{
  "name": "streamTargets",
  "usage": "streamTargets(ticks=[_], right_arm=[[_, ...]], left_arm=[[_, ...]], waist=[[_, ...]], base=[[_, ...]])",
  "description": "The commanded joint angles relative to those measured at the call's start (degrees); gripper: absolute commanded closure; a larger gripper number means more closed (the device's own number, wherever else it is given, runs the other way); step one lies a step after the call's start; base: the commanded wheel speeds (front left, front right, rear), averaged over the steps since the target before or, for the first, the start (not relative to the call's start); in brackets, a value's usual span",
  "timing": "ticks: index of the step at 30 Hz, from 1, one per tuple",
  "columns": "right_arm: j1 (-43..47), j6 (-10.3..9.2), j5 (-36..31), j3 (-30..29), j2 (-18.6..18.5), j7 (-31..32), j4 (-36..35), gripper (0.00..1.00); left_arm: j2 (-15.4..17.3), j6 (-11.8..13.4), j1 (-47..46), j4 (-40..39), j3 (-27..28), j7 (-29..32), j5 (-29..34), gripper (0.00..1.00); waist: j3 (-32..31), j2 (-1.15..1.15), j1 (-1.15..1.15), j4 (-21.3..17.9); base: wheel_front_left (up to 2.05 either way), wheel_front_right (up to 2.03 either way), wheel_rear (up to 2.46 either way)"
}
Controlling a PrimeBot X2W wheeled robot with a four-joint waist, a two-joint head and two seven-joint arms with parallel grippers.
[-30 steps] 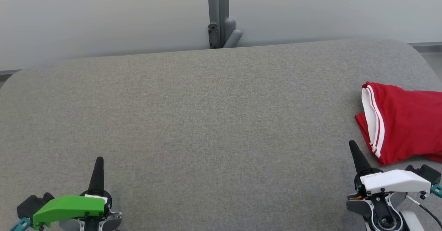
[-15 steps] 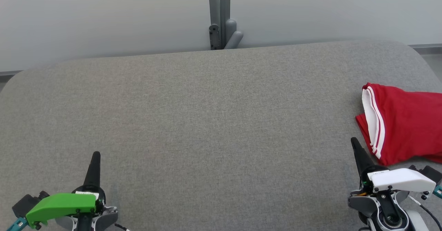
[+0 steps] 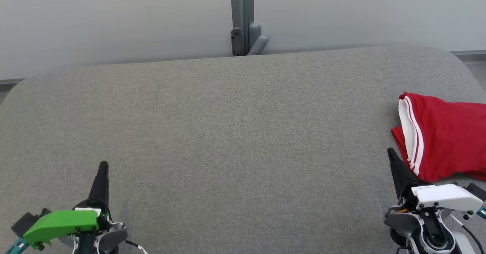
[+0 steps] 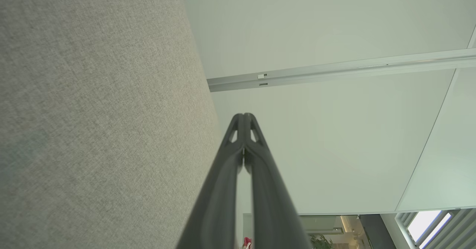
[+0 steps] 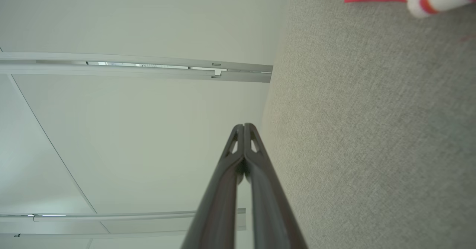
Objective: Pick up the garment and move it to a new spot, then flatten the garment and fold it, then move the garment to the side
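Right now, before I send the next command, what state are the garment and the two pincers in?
garment: lying loosely folded at the right edge of the grey surface, not held.
left pincer: shut, empty.
right pincer: shut, empty, just beside the garment.

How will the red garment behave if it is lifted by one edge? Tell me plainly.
Probably floppy: the red garment lies in soft folded layers, so a single pinch would likely let it drape and unfold. Likely light, since it lies thin and flat. Pushed, it may bunch rather than slide, as the grey fabric surface looks textured.
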Motion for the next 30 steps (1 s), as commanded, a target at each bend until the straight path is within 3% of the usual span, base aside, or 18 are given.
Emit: streamTargets(ticks=[1,16,30], right_arm=[[-0.43,0.03,1.23,-0.30,-0.31,0.38,-0.57,1.00],[-0.41,0.02,7.22,-0.92,-0.34,1.94,-1.40,1.00],[-0.41,0.02,7.02,-0.88,-0.34,1.88,-1.33,1.00]], left_arm=[[0.35,-0.36,-0.81,-0.45,0.46,0.30,-1.11,1.00],[0.39,-0.82,-1.31,-1.12,1.08,1.88,-6.72,1.00],[0.39,-0.77,-1.15,-1.04,1.04,1.83,-6.53,1.00]], waist=[[-0.02,0.00,0.00,0.02],[-0.36,0.00,0.00,0.21],[-0.36,0.00,0.00,0.21]], base=[[0.00,0.00,0.00],[0.00,0.00,0.00],[0.00,0.00,0.00]])
